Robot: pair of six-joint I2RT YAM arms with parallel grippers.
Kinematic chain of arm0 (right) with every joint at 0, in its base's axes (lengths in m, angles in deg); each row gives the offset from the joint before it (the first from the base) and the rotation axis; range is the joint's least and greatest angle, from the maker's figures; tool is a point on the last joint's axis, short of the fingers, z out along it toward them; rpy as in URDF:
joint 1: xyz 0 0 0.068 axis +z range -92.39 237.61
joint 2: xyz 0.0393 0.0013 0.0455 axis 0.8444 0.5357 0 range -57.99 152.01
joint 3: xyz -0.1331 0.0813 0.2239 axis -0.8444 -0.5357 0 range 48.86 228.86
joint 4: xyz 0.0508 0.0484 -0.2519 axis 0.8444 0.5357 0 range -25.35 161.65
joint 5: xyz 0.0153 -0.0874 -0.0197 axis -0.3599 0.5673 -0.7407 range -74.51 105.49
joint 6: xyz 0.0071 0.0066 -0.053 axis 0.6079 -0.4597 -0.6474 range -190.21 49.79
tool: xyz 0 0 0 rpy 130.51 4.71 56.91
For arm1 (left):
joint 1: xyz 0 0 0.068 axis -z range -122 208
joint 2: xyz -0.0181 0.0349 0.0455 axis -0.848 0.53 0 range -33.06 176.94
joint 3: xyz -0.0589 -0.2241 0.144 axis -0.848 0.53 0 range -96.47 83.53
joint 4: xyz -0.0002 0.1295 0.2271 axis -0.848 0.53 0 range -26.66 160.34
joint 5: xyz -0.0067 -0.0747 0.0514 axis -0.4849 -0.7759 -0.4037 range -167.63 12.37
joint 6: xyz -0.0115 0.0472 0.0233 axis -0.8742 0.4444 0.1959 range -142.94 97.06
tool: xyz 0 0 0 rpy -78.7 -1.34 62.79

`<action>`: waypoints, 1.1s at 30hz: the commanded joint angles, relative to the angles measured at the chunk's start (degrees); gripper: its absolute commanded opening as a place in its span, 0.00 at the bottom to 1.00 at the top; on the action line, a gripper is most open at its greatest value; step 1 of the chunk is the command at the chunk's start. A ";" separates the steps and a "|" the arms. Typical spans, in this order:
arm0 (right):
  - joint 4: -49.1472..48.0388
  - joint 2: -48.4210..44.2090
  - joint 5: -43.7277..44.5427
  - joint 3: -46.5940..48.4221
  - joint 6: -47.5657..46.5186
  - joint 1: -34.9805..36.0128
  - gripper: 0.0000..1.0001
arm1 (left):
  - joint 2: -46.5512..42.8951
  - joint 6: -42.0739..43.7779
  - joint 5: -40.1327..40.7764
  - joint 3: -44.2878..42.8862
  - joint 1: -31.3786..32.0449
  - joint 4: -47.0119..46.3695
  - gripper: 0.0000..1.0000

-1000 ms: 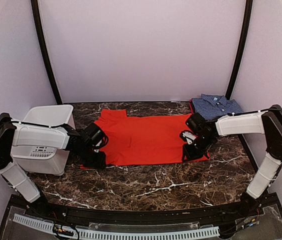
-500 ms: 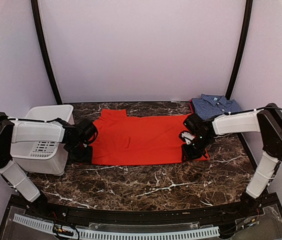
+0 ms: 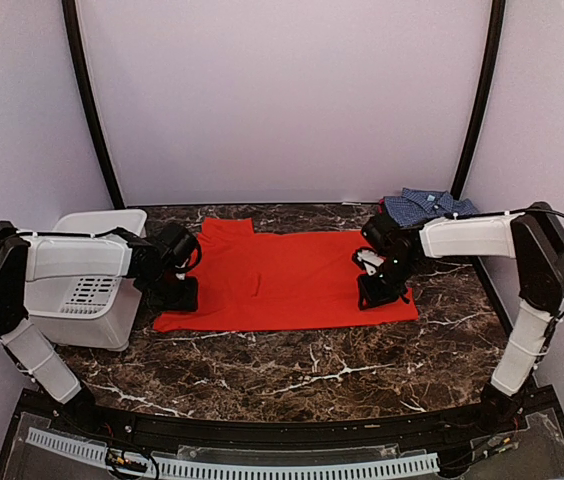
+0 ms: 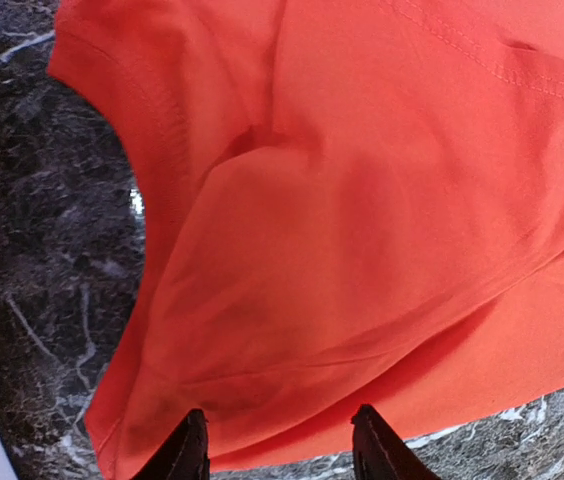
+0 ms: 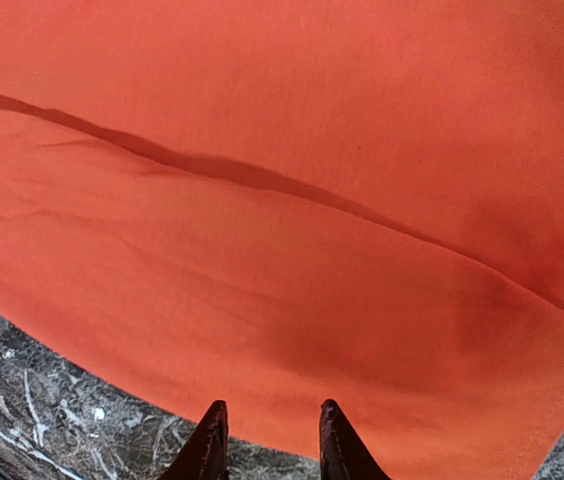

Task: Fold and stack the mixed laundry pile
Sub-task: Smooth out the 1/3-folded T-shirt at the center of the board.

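The orange-red shirt point(image 3: 282, 275) lies spread flat on the dark marble table point(image 3: 292, 370), collar towards the left. My left gripper point(image 3: 175, 296) hangs over the shirt's left edge. In the left wrist view it is open point(image 4: 280, 445), with cloth point(image 4: 362, 200) under the gap and nothing pinched. My right gripper point(image 3: 376, 291) stands over the shirt's right side, near the front edge. Its jaws are also open point(image 5: 270, 440) above flat cloth point(image 5: 282, 200). The blue-and-white checked shirt point(image 3: 428, 205) lies folded at the back right corner, partly behind the right arm.
A white slotted basket point(image 3: 90, 292) stands at the left, close behind the left arm. Bare marble runs along the front of the table. Curved black posts point(image 3: 90, 110) and pale walls close in the back and sides.
My left gripper has moved back and to the left, off the shirt's front left corner, which now lies flat. My right gripper has shifted slightly back over the shirt.
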 commanded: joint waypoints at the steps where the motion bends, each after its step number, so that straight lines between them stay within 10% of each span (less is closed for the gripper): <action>1: -0.39 4.85 -0.11 0.63 -1.51 -0.06 0.28 | 2.20 0.75 -3.88 -0.15 -0.17 -4.65 0.48; 19: 3.25 -2.20 -7.34 -15.34 11.13 3.71 0.29 | -5.83 -6.31 -4.38 14.98 1.10 2.20 0.49; 33: 4.65 -4.96 -4.56 -5.92 8.72 5.69 0.34 | -7.77 -2.23 -2.59 2.95 6.95 3.18 0.53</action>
